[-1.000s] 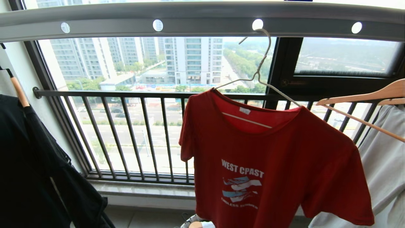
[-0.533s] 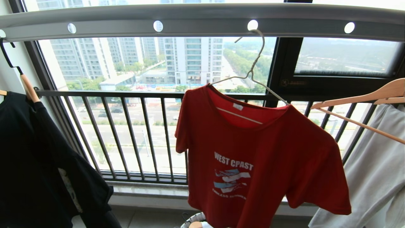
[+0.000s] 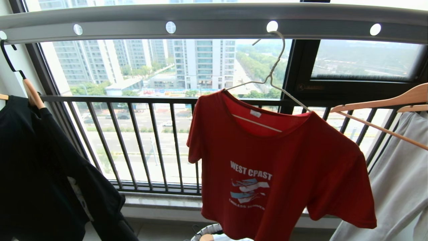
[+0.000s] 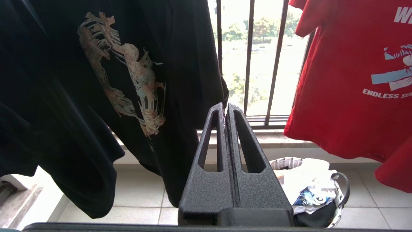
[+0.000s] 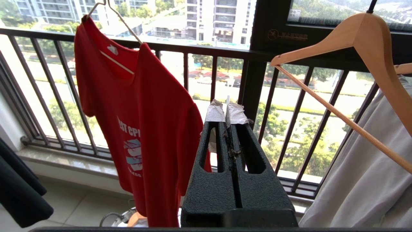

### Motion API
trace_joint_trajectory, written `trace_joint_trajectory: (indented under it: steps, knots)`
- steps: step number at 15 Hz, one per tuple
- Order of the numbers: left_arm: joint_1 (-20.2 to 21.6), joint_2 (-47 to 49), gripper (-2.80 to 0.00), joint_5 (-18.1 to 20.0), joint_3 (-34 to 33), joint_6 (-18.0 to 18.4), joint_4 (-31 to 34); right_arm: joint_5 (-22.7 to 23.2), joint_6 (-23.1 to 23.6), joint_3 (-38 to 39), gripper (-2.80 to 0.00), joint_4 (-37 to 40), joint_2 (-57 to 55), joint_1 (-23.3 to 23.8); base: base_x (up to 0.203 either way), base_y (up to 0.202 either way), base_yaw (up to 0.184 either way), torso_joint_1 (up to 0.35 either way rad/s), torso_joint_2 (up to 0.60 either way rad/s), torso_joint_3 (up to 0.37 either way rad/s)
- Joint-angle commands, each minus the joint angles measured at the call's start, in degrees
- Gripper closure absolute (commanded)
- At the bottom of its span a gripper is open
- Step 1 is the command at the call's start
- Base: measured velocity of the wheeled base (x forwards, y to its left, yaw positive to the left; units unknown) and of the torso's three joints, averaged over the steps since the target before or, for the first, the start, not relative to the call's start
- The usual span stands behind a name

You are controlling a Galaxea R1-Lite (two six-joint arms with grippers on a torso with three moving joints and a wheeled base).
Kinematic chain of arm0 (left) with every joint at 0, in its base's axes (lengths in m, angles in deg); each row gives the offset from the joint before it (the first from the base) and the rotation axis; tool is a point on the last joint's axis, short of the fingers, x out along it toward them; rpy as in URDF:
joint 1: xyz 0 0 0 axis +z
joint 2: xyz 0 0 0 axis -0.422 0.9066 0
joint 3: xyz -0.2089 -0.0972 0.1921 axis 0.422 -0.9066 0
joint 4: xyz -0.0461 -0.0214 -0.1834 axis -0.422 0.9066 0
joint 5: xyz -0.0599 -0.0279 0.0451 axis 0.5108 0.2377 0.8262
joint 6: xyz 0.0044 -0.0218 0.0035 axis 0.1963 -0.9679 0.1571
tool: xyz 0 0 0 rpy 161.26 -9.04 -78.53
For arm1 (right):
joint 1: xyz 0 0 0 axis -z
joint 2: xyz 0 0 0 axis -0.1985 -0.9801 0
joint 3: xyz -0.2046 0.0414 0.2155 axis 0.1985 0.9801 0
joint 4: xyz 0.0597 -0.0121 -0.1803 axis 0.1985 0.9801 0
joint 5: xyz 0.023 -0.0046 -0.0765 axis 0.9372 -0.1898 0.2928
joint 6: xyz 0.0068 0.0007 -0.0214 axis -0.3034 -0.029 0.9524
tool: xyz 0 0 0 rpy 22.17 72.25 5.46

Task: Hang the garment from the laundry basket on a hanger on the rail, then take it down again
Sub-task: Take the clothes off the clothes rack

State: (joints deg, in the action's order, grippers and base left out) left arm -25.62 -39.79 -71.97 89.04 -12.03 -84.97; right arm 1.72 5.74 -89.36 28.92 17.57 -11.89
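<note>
Rail: the long grey bar with round holes that spans the top of your head view; everything here hangs from it.
Black shirt: on a wooden hanger at your left, well apart from the work. Leave it alone.
Red T-shirt: the garment you are after. It is already on the rail, hanging free in front of the window railing, tilted so that its right shoulder sits lower. The hanging half of the task looks done; taking it down is the step to plan.
White clothes: just beside the red sleeve on your right, under the thick wooden hanger. Keep your approach clear of both.
Laundry basket: on the floor below the T-shirt's hem, with other laundry in it. Only its rim shows in the head view.
Right gripper: jaws clenched on nothing, taped tips pointing at the railing, to the right of the T-shirt. Release them before you reach.
Left gripper: jaws clenched and empty, low between the black shirt and the red one.
Wire hanger: thin and cream-white, its hook caught in the third hole of the rail. Take it at the twisted neck, lift until the hook clears the hole, then draw it toward you; pulling on the cloth would likely slide the shirt off its lower arm.
</note>
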Motion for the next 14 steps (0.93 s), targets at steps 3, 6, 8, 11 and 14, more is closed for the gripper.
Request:
trace_joint_trajectory:
  steps: [3, 6, 8, 11, 14]
  knots:
    - [0.0, 0.0, 0.00, 0.0, 0.0, 0.0, 0.0, 6.0, 1.0, -15.0, 0.00, 5.3, -15.9, -0.1, 0.000, 0.000, 0.000, 0.000, 0.00, 0.000]
    - [0.0, 0.0, 0.00, 0.0, 0.0, 0.0, 0.0, 15.8, 1.3, -26.0, 0.00, 12.9, -23.0, -0.1, 0.000, 0.000, 0.000, 0.000, 0.00, 0.000]
    - [0.0, 0.0, 0.00, 0.0, 0.0, 0.0, 0.0, 22.2, 1.4, -33.4, 0.00, 19.5, -27.4, -0.2, 0.000, 0.000, 0.000, 0.000, 0.00, 0.000]
    - [0.0, 0.0, 0.00, 0.0, 0.0, 0.0, 0.0, 27.6, 1.6, -39.2, 0.00, 24.6, -33.8, -1.0, 0.000, 0.000, 0.000, 0.000, 0.00, 0.000]
    - [0.0, 0.0, 0.00, 0.0, 0.0, 0.0, 0.0, 27.9, 1.7, -42.5, 0.00, 26.0, -39.5, -4.2, 0.000, 0.000, 0.000, 0.000, 0.00, 0.000]
